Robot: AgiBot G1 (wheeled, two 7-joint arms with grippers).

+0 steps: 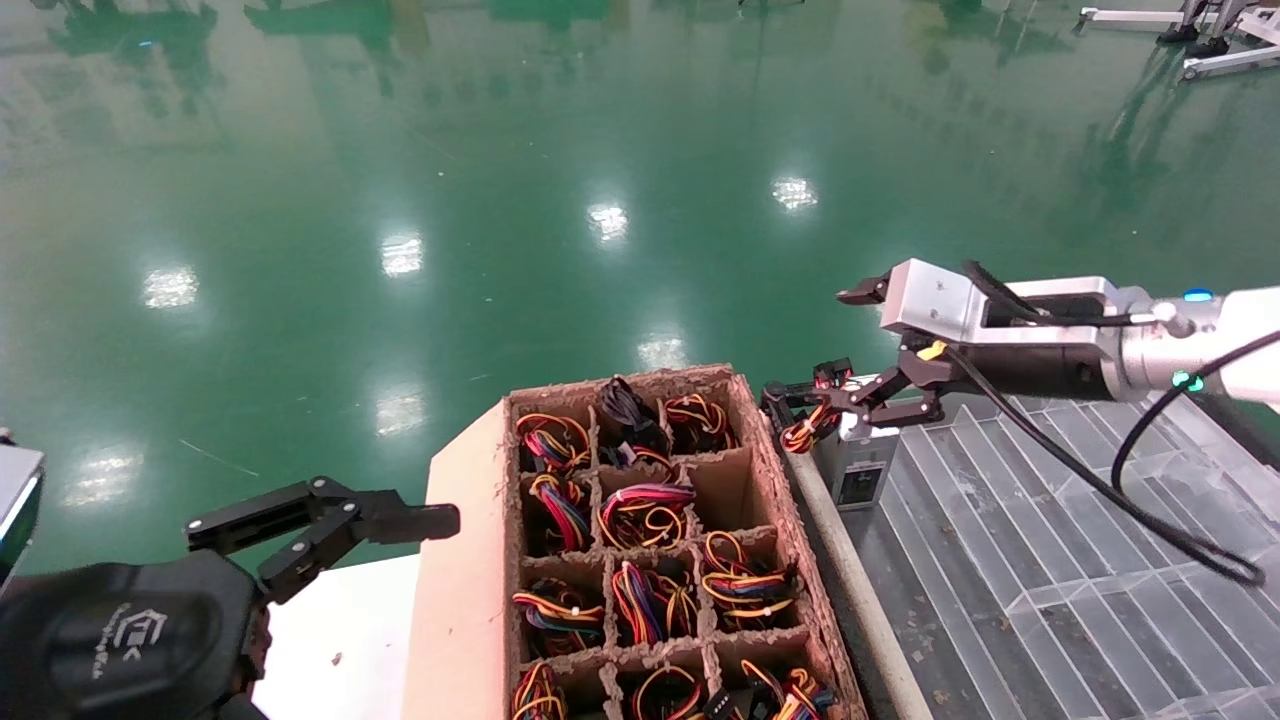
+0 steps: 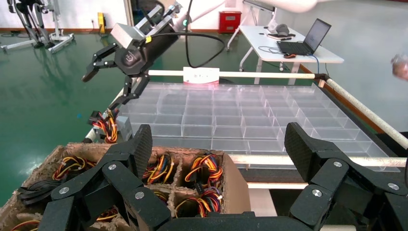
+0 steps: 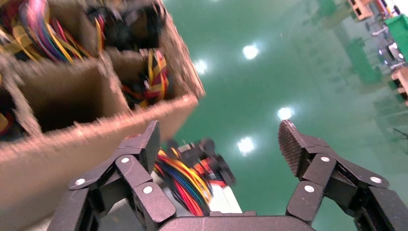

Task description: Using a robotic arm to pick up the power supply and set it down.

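The power supply [image 1: 858, 468], a small silver box with a dark label, stands upright at the far left corner of the clear tray [image 1: 1050, 560]. Its tied red, yellow and orange wires [image 1: 808, 428] sit on top. My right gripper [image 1: 812, 346] hovers over it, open, with the lower finger just above the wire bundle. In the right wrist view the power supply [image 3: 211, 197] and its wires lie between the spread fingers, close to one finger [image 3: 150, 142]. The left wrist view shows the power supply [image 2: 120, 128] below the right gripper [image 2: 101, 91]. My left gripper [image 1: 330, 528] is open and holds nothing, low on the left.
A brown cardboard box [image 1: 765, 455] divided into compartments, several holding wire bundles, stands between the arms, its edge next to the power supply. The clear tray of compartments fills the right side. A white rail [image 1: 850, 580] runs between box and tray. Green floor lies beyond.
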